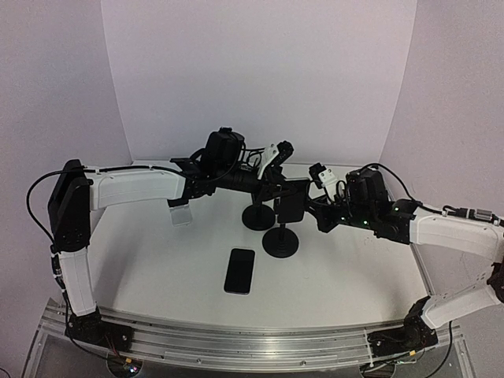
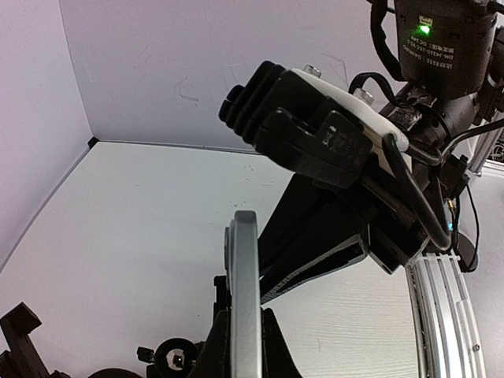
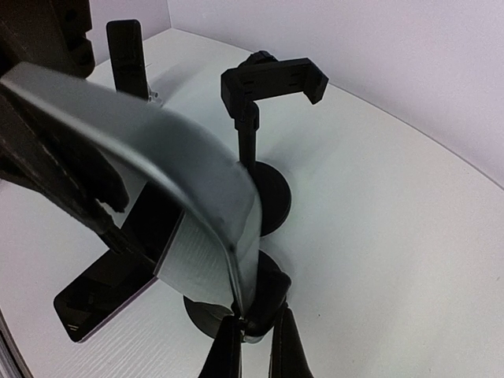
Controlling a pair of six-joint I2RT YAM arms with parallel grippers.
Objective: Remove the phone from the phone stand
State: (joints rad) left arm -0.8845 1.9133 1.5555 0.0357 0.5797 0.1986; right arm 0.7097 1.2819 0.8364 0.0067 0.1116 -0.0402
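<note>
The silver phone [image 1: 293,201] sits upright in the clamp of the near black phone stand [image 1: 281,242] at the table's middle. My left gripper [image 1: 276,187] reaches in from the left and is shut on the phone; in the left wrist view the phone's thin silver edge [image 2: 244,276] stands between my two fingers [image 2: 277,346]. My right gripper [image 1: 316,208] comes from the right and is shut on the stand's black holder just under the phone. In the right wrist view the phone's silver edge curves across the left, with the right gripper [image 3: 253,324] below it over the stand's round base [image 3: 206,313].
A second, empty black stand [image 1: 258,216] [image 3: 272,83] stands just behind. A dark phone [image 1: 239,270] [image 3: 98,295] lies flat in front of the stands. Another small phone [image 1: 181,214] [image 3: 128,59] stands propped at the left. The metal rail [image 1: 252,342] runs along the near edge.
</note>
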